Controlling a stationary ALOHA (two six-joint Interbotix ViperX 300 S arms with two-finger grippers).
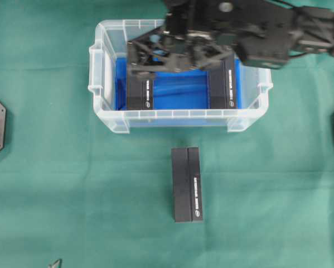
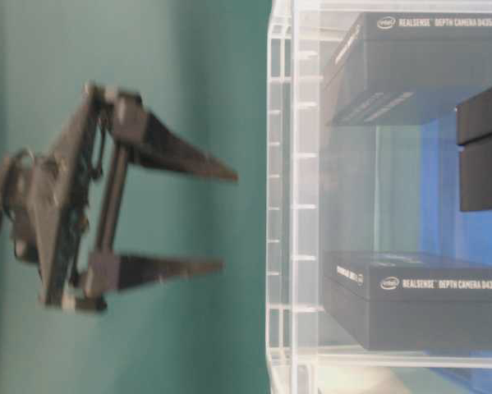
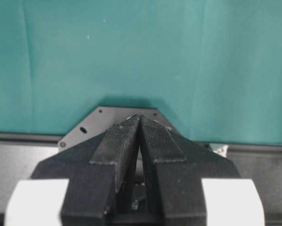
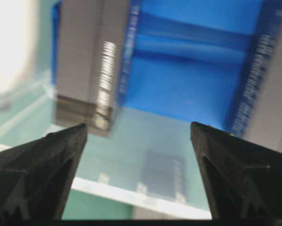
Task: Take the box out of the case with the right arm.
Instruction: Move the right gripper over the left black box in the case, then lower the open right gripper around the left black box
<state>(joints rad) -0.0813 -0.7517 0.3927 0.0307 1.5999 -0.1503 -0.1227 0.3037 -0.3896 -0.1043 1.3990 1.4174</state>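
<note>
Overhead exterior view: right gripper [image 1: 175, 56] spread wide, empty, above case [image 1: 108, 106] — two black boxes inside, left box [image 1: 138, 92], right box [image 1: 225, 86], gap between. Rigid light cardboard, smooth sides; pinch across narrow width. Left gripper [image 3: 140, 134] clenched, idle.

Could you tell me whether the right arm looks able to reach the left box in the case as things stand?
Probably yes: the right gripper hangs open above the uncovered case, and nothing covers the left box.

a green cloth [image 1: 55, 184] covers the whole tabletop, faintly creased, evenly lit.
</note>
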